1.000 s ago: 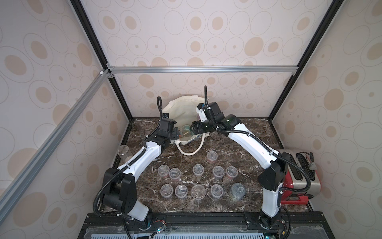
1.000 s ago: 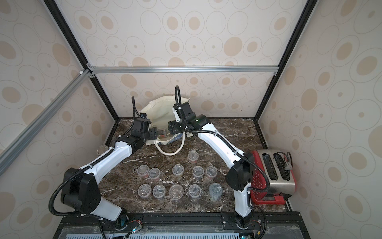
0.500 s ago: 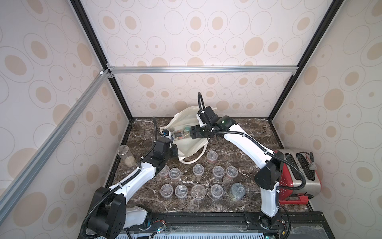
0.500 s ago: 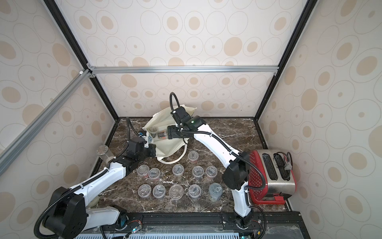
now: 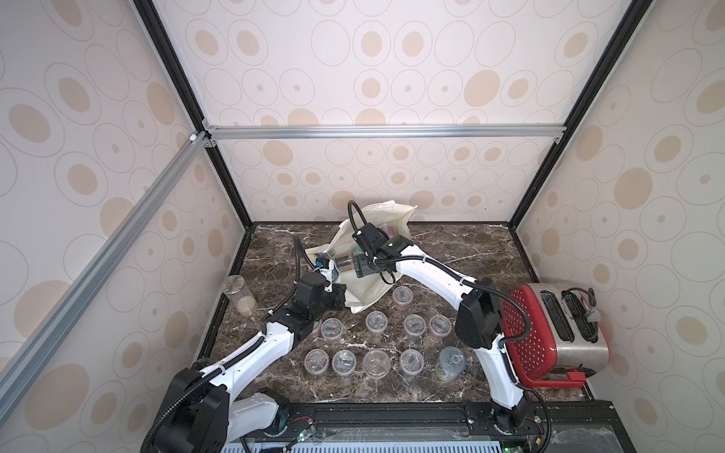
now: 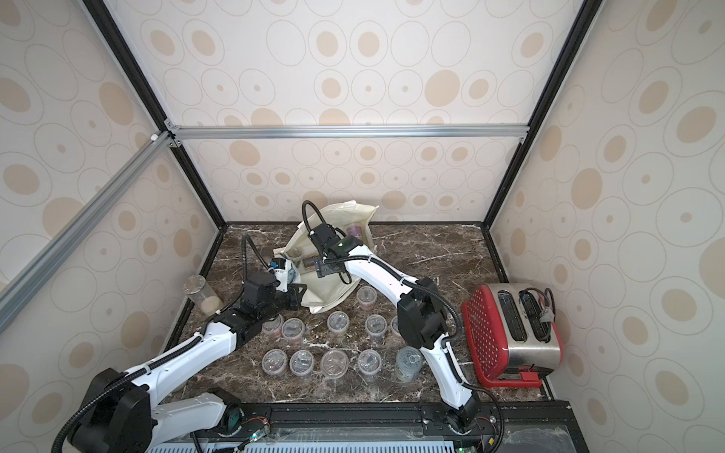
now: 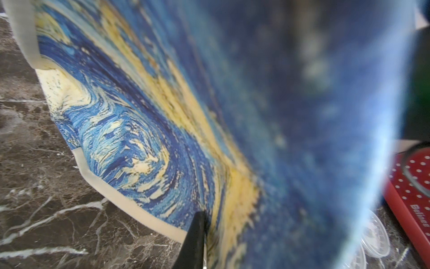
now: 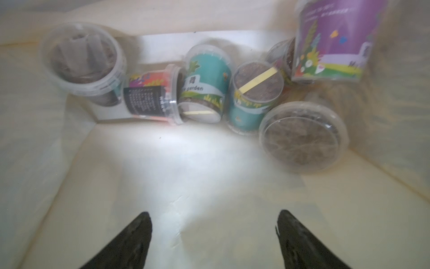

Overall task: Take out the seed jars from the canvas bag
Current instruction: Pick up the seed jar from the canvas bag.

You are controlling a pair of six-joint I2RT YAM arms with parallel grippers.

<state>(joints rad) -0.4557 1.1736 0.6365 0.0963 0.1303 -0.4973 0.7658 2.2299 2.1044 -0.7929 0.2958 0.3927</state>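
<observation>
pinching near-left edge of canvas bag with left gripper | poising right gripper inside, spread, empty | next, likely: advancing to seed jars, closing on one

Both top views are bright, evenly lit by soft diffuse light, and sharp throughout. The wide lens splays the black frame posts outward toward the edges. The dark veined marble tabletop carries only faint shadows under the arms. In the left wrist view, the cream, blue-and-yellow printed canvas bag is crisp at its swirl but melts into heavy blur close to the lens. The right wrist view is hazy: a white glare patch lies on the cloth, and the small clear plastic seed jars look soft.
</observation>
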